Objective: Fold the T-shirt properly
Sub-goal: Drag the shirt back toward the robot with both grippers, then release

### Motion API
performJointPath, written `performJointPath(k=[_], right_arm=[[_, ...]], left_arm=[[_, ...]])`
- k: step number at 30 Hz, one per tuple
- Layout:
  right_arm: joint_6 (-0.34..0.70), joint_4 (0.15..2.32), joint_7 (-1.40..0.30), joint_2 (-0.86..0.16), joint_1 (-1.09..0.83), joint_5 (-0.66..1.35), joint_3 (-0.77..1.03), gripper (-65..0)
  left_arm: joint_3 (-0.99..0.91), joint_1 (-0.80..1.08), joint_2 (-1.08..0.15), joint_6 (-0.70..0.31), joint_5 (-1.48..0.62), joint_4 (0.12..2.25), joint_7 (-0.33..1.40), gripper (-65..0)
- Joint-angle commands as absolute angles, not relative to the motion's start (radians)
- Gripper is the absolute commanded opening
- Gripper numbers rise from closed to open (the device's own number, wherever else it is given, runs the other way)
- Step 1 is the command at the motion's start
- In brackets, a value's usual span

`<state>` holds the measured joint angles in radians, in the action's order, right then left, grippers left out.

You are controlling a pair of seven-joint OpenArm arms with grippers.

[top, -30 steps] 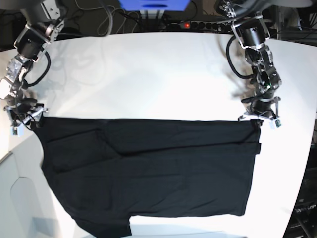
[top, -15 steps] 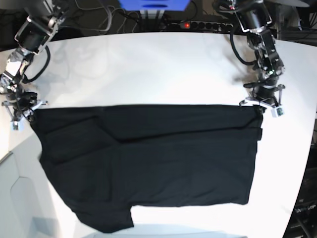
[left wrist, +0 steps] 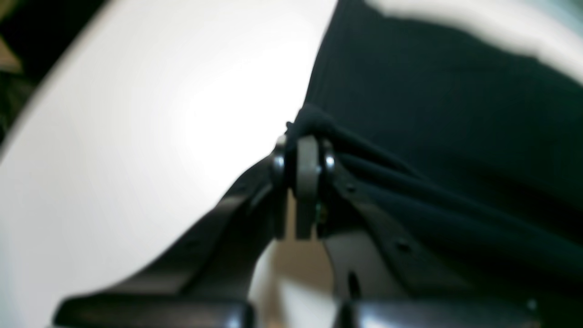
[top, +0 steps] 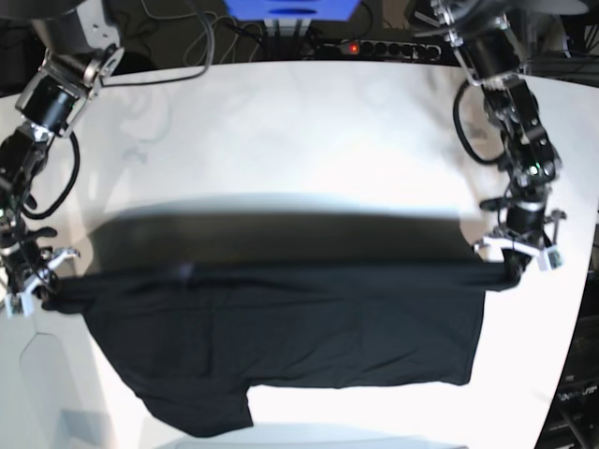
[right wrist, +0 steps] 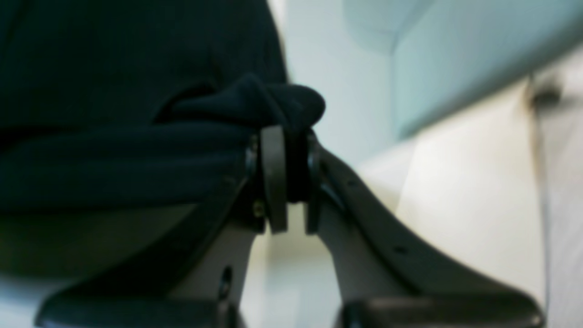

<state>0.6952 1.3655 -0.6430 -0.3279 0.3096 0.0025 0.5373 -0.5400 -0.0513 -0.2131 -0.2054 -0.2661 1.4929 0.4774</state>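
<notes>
The black T-shirt (top: 299, 337) lies spread across the front half of the white table (top: 281, 131), and its far edge is raised off the surface, casting a shadow behind it. My left gripper (top: 510, 271) is shut on that edge's right corner. The left wrist view shows its fingertips (left wrist: 303, 150) pinching a bunch of black cloth (left wrist: 455, 114). My right gripper (top: 42, 297) is shut on the left corner. In the right wrist view a wad of the cloth (right wrist: 255, 105) bulges above the closed fingers (right wrist: 273, 182). No print or label shows.
A power strip with a red light (top: 374, 45), cables and a blue box (top: 290, 9) sit behind the table's far edge. The table's curved right edge (top: 576, 309) runs close to my left gripper. A pale panel (top: 37, 374) lies at the front left.
Both grippers have drawn toward the table's front and upward, carrying the shirt's far edge with them. The edge now hangs above the table, with a shadow where it lay.
</notes>
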Motion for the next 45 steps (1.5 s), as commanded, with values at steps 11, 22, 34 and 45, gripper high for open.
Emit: performJointPath(k=[11,22,34,45], right_arm=[[0.698,1.426,-0.622,-0.338,0.257,-0.041,0.541,-65.0],[0.698,1.62,-0.624,-0.265,-0.018,-0.042,0.659,-65.0],[0.698,1.623,-0.624,-0.252,-0.239,-0.042,0.688,-65.0],[0.698,1.702,-0.618,-0.209,-0.41,-0.041,0.69,-65.0]], left_arm=[[-0.579,-0.051,-0.249,-0.197,-0.265,1.541,0.561,-65.0],[-0.68,0.119,-0.194,-0.199,-0.266,1.55,0.562,-65.0],[-0.682,0.429,-0.116,-0.199,-0.266,1.804,0.564,-65.0],[-0.68,0.601,-0.102,-0.199,-0.265,1.842,0.567,-65.0]])
